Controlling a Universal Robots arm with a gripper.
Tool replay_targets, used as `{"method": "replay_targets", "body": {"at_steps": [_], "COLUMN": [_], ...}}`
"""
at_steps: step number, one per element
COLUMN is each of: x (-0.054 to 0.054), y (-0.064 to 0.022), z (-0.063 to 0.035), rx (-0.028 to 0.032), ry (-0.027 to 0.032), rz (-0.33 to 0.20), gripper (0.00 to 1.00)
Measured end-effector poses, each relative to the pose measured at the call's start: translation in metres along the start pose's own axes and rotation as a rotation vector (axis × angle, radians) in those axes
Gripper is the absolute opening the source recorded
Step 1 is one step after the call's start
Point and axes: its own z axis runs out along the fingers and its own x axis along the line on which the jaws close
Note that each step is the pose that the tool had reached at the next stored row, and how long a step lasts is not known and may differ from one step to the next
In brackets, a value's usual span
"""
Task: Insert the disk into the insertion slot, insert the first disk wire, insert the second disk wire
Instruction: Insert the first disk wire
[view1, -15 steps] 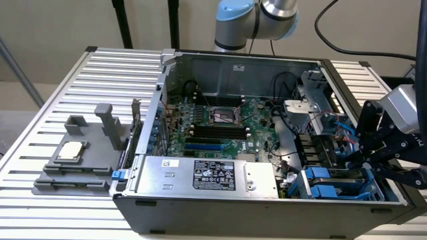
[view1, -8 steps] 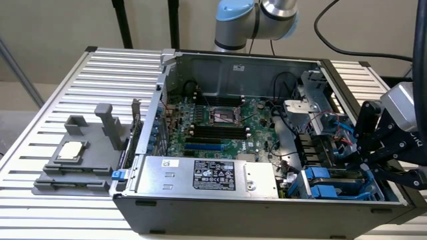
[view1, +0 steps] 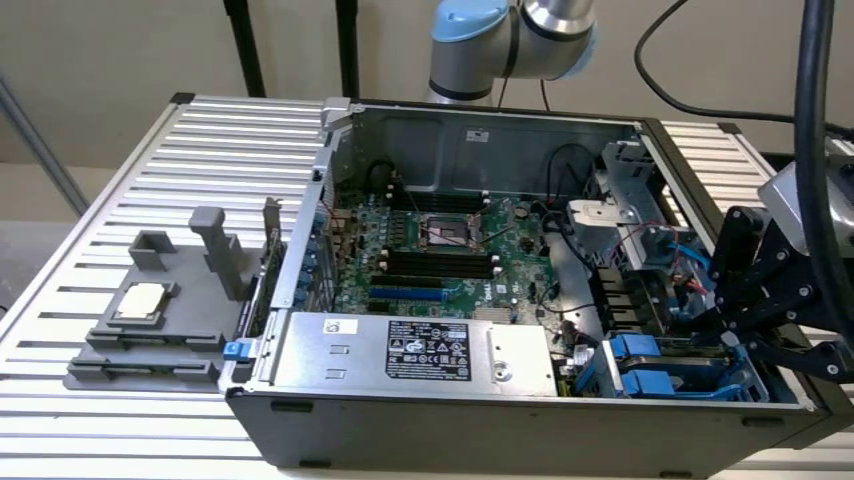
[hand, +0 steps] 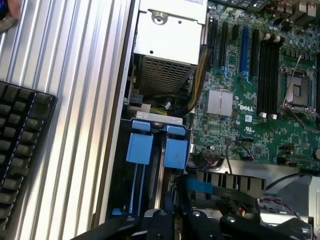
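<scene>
The insertion slot (view1: 667, 372) is the dark metal bay in the open case's corner nearest the exterior view's right. Two bright blue carrier handles (hand: 140, 147) (hand: 175, 152) stand side by side in the insertion slot (hand: 150, 170), with blue rails running back under them. The disk's grey metal body is hidden inside the bay. A blue flat wire (hand: 202, 185) lies beside the bay, toward the motherboard. My black gripper (view1: 731, 322) (hand: 170, 216) hangs just over the bay, nearly shut, most likely with something thin between its fingers.
The silver power-supply box (view1: 414, 350) fills the case's near side. The green motherboard (view1: 441, 255) with its CPU socket lies in the middle. A grey fixture (view1: 160, 320) stands on the ribbed table (view1: 174, 170) at the exterior view's left. A black keyboard (hand: 20, 150) lies beside the case.
</scene>
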Motion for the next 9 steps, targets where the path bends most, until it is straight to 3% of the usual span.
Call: {"method": "replay_targets", "body": {"at_steps": [4,9], "x": [-0.0001,-0.0039], "y": [0.0,-0.0008], "z": [0.0004,0.0023], "rx": [-0.0111,-0.0141], "ry": [0.0012,0.0005], "rz": [0.021,0.037], "gripper": [0.16,0.16]}}
